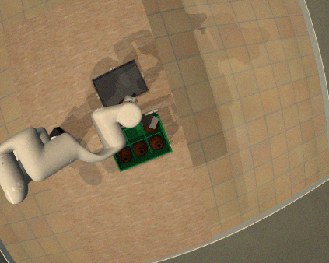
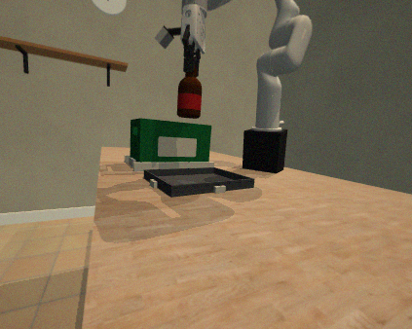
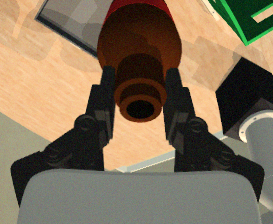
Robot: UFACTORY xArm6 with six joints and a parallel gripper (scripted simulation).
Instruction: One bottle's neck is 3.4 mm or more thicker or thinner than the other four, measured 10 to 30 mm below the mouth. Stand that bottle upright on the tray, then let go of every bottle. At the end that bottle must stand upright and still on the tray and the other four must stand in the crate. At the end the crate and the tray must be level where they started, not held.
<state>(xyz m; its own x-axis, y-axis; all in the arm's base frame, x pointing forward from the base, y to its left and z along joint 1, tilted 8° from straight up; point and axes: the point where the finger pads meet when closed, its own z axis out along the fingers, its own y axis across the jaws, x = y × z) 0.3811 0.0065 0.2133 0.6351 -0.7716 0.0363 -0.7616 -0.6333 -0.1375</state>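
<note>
Five bottles [image 2: 189,98], one crate [image 2: 147,138], one tray [image 2: 196,182]

- Bottle [image 2: 189,99]: brown, with a red label band.
- Crate [image 2: 147,138]: green, pale grey panel on its side.
- Tray [image 2: 171,184]: dark grey.
- Pincer [image 3: 140,106]: black fingers, grey body.
- Surface [image 2: 279,253]: light wood grain.
- Arm [image 2: 279,63]: white, on a black pedestal [image 2: 251,156].

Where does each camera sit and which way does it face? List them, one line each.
Top: overhead, facing down on crate, tray and white arm.
Exterior: low beside the table, facing the arm's black pedestal; hand holds the bottle high.
Wrist: behind the hand, looking down the fingers.
Shared: wrist and exterior both show the gripped bottle neck.
</note>
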